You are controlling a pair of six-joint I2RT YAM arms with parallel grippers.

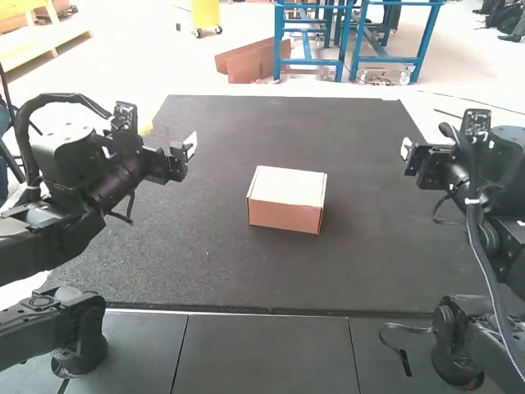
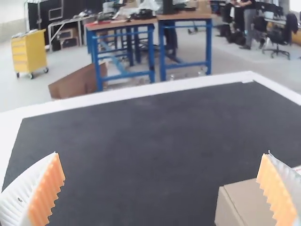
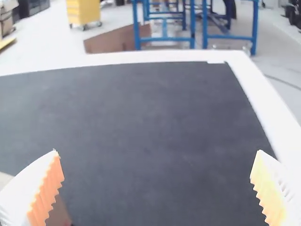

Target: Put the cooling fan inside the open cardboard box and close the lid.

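Nearest to me, my left hand hangs above the left side of the table, white ribbed fingers with orange pads spread wide apart and holding nothing. My right hand is raised over the right side in the same way, its orange pads wide apart and empty. Both hands point in toward the middle, well apart from each other and clear of the black mat that covers the table.

Farther out, at the middle of that mat, stands the small brown cardboard box. Its lid lies flat and shut across the top, with no flap standing up. I judge that the cooling fan is already inside it, though the closed lid hides it from me.

So I judge that the packing and the closing are done and that the task is at its end. If anything is left, it calls only for one hand to press the front edge of the lid lightly to make sure it is seated, while both hands stay wide of the box so as not to push it across the mat.
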